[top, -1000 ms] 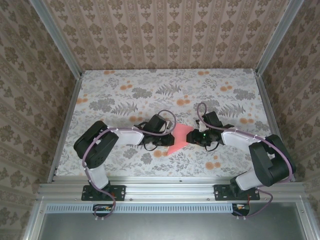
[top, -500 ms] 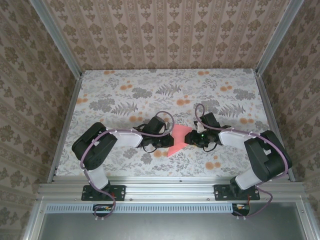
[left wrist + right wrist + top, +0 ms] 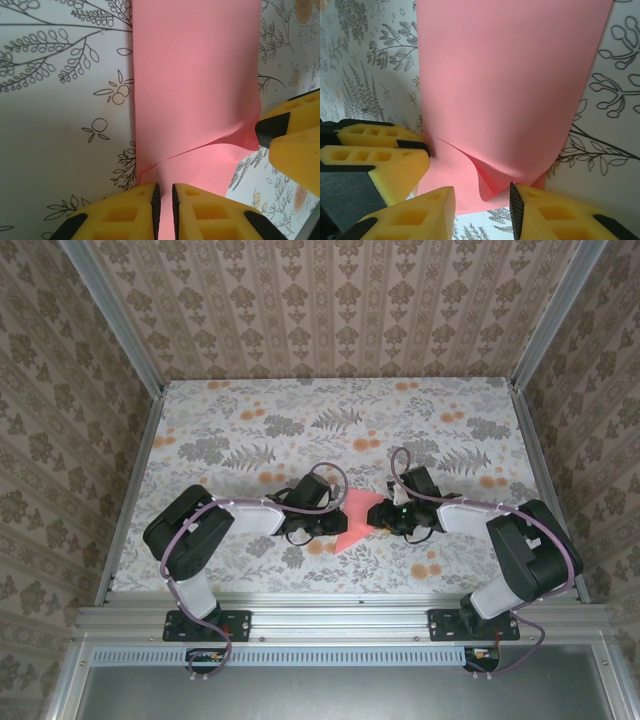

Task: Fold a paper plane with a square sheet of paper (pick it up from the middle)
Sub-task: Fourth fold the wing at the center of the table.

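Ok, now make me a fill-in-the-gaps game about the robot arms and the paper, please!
1. The square sheet of paper on the table is coloured ____.
2. The left claw is over the paper, and its fingers are coloured ____.
3. Seen from above, the paper lies ____ the left claw and the right claw.

Missing words: pink; yellow; between.
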{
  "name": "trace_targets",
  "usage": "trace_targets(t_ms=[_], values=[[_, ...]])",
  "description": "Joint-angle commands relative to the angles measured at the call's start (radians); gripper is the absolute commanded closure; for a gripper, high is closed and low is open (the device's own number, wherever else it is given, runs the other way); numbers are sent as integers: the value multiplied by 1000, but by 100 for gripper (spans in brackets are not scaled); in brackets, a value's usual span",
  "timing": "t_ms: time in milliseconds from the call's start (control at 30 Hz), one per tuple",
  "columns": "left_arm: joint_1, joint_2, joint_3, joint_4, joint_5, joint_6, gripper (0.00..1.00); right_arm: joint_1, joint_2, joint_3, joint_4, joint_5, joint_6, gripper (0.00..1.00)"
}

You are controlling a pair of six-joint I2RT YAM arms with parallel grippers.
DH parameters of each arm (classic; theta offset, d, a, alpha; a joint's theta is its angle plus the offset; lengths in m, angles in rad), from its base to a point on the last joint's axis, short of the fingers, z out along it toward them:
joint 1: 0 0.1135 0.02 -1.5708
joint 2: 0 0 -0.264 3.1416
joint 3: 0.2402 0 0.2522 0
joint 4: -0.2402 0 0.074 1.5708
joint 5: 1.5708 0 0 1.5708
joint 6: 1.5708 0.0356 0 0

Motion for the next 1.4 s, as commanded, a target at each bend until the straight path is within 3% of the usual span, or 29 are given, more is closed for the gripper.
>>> trace_targets(t_ms=[0,167,367,933,1367], values=[[-9,-11,-33,-46,-9,-14,82,6,-32,-12,-7,-10,14,64],[-8,-15,-39,-37,-10,-21,82,5,-115,-33,-102,69,-7,60],[-7,-22,-54,-13,0,-40,82,6,-112,-35,-135,127,-14,57],[-22,-28,-83,38,16,-78,82,10,1,-7,5,17,53,58],[-27,-29,-83,31,19,-75,81,3,-17,-15,49,-17,85,60]])
